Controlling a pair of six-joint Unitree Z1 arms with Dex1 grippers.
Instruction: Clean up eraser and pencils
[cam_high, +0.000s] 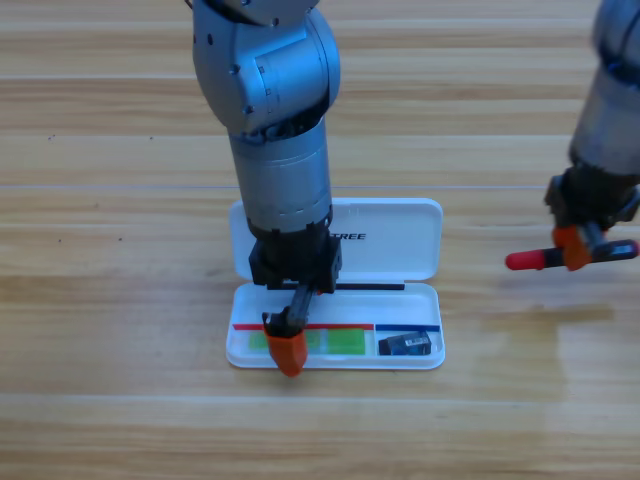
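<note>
the high view is taken from above a wooden table, on which a white case lies open near the middle, its lid folded back toward the top of the picture and its tray toward the bottom. the left arm is brought in from the top edge and is pointed steeply down over the tray's left part. the left gripper is placed at the tray's front rim, right over the green pencil, which is laid lengthwise in the tray's long left compartment; only parts of the green barrel are seen on either side of the orange jaw. whether the green pencil is touched or clasped cannot be told, since the gap between the left jaws is hidden from above. the eraser is seen lying in the small right compartment of the tray, apart from the left gripper. the right gripper is held well to the right of the case, above the bare table, and its jaws are closed around the red-capped pencil, which is kept roughly level with its red cap pointing left toward the case.
</note>
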